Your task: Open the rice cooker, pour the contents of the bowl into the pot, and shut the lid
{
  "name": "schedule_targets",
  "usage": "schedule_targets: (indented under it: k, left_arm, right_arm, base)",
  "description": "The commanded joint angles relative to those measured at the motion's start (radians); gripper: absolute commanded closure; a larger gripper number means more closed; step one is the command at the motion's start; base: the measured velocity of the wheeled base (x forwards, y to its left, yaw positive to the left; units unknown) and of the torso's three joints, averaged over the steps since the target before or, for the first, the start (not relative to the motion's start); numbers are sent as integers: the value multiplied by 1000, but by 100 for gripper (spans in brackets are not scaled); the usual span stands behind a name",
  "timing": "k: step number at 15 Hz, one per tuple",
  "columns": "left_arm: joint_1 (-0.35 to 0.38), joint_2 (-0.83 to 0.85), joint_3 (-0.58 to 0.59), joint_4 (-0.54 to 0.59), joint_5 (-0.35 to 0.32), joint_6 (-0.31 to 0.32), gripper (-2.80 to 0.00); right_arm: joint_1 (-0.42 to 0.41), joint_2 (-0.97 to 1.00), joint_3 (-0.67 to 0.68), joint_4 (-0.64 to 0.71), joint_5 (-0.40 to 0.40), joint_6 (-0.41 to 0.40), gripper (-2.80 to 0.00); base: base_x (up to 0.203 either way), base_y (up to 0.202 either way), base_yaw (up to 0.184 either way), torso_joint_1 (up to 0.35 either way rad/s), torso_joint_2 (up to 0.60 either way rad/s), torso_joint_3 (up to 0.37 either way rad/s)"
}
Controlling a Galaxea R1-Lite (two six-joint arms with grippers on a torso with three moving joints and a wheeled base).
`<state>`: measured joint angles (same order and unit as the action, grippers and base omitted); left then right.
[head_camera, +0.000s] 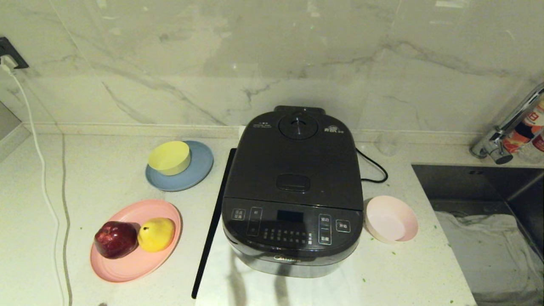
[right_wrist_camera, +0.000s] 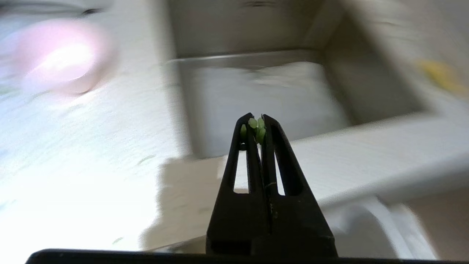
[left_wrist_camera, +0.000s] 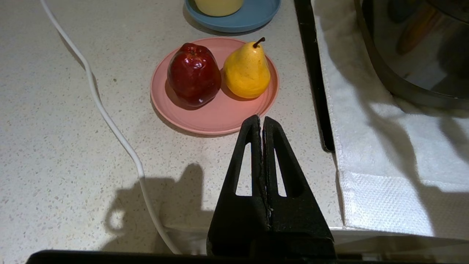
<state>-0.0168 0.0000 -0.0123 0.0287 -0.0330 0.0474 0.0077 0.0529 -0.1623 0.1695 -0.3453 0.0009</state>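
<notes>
The rice cooker (head_camera: 293,187) stands in the middle of the counter with its lid (head_camera: 297,161) down, so the pot is hidden. To its right sits the pale pink bowl (head_camera: 391,219), upright and empty inside. Neither arm shows in the head view. My right gripper (right_wrist_camera: 256,117) is shut above the counter edge by the sink, with a few green bits of the contents (right_wrist_camera: 257,126) stuck between its tips; the bowl (right_wrist_camera: 58,58) lies off to one side of it. My left gripper (left_wrist_camera: 261,119) is shut and empty, above the counter near the pink plate.
A pink plate (head_camera: 131,259) holds a red apple and a yellow pear. Behind it, a yellow bowl (head_camera: 169,157) sits on a blue plate. A sink (head_camera: 488,212) and a tap (head_camera: 505,127) are at the right. A white cable (head_camera: 42,170) runs along the left.
</notes>
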Motion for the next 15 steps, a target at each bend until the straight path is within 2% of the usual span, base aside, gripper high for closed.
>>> schedule_targets:
  k: [1,4,13,15]
  left_arm:
    - [0,-3,0,-1,1,0,0]
    - [0,-3,0,-1,1,0,0]
    - [0,-3,0,-1,1,0,0]
    - [0,-3,0,0,1,0,0]
  right_arm:
    - [-3,-56,47,-16,148,-3,0]
    - [-3,-55,110,-67,323,15,0]
    - [-3,-50,127,-85,338,21,0]
    - [-3,-50,112,-39,338,18,0]
  base:
    - [0,0,0,0,0,0]
    - [0,0,0,0,0,0]
    - [0,0,0,0,0,0]
    - [0,0,0,0,0,0]
